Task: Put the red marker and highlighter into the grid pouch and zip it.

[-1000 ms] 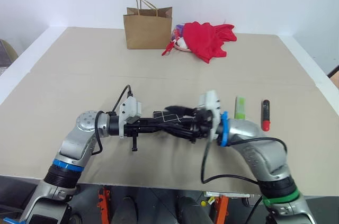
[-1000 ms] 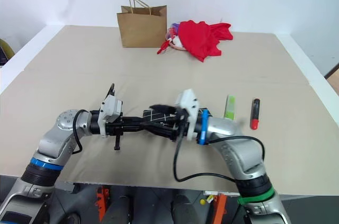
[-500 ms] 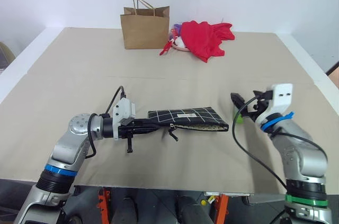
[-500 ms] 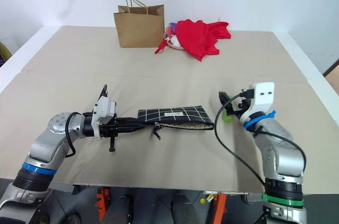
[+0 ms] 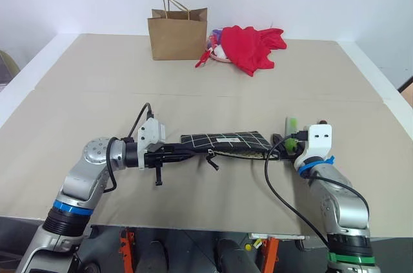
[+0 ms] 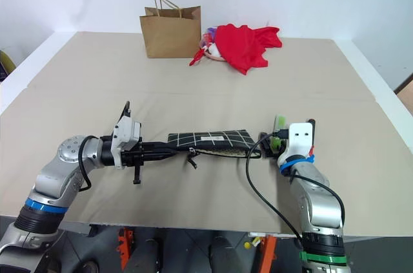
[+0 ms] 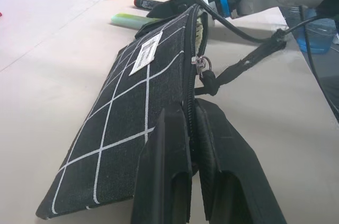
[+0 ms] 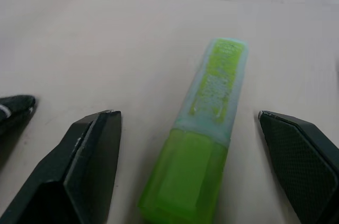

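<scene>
Head views: the pouch point(image 5: 226, 144) lies flat near the middle of the table point(image 5: 97, 86), long side running left to right. The left gripper point(image 5: 188, 150) is clamped on the pouch's left end, at 9 o'clock from it, and the zipper cord point(image 5: 211, 161) hangs loose off the near edge. The highlighter point(image 5: 292, 126) lies just past the pouch's right end, at 3 o'clock, with the right gripper point(image 5: 285, 142) over its near end. A bag point(image 5: 179, 31) and a red cloth point(image 5: 253, 47) sit at the far edge, toward 12 o'clock.

Left wrist view: the two fingers point(image 7: 164, 181) are pressed together on the pouch's zipper edge. The zipper pull point(image 7: 201, 65) sits partway along and the far stretch gapes open. Beyond the pouch's far end lie the highlighter point(image 7: 132, 20) and a dark pen-like barrel point(image 7: 148, 2), probably the marker, beside the right arm.

Right wrist view: the right fingers point(image 8: 90, 166) stand wide apart, one on each side of the highlighter point(image 8: 204, 150), not touching it. Its pale barrel points away from the gripper.
</scene>
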